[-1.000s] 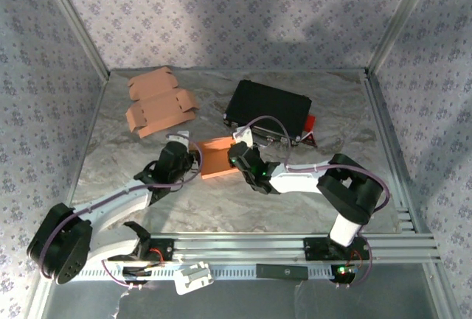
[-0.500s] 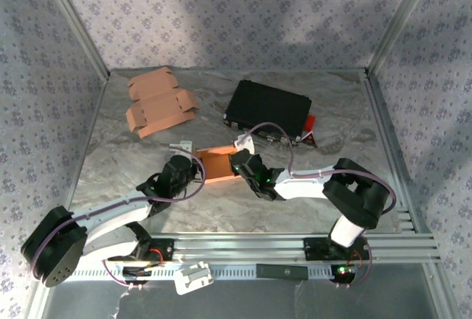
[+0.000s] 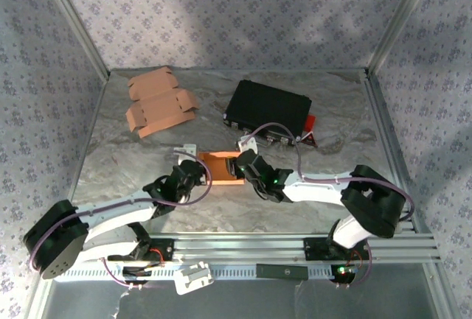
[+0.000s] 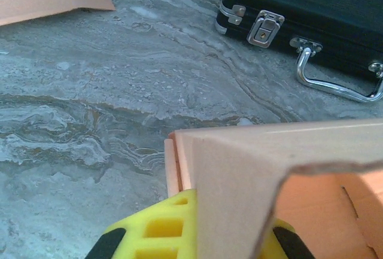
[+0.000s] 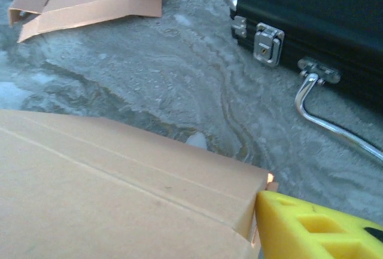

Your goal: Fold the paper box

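Observation:
The orange paper box [image 3: 221,168] lies partly folded on the marbled table, held by my left gripper. My left gripper [image 3: 193,174] is at its left end, and its yellow fingers [image 4: 149,229] are shut on one upright wall of the box [image 4: 239,175]. My right gripper [image 3: 243,166] is at the box's right end. In the right wrist view one yellow finger [image 5: 311,229] stands just beside the corner of the box panel [image 5: 119,181]. That finger sits well off centre, so the jaws stand open; the other finger is hidden behind the panel.
Flat cardboard blanks [image 3: 158,103] lie at the back left. A black case [image 3: 269,109] with metal latches and a handle lies at the back right, close behind the box, with a red item [image 3: 310,122] at its right end. Metal frame rails border the table.
The box and both grippers have come nearer to the arm bases. The right jaws have opened off the box; the left stays shut.

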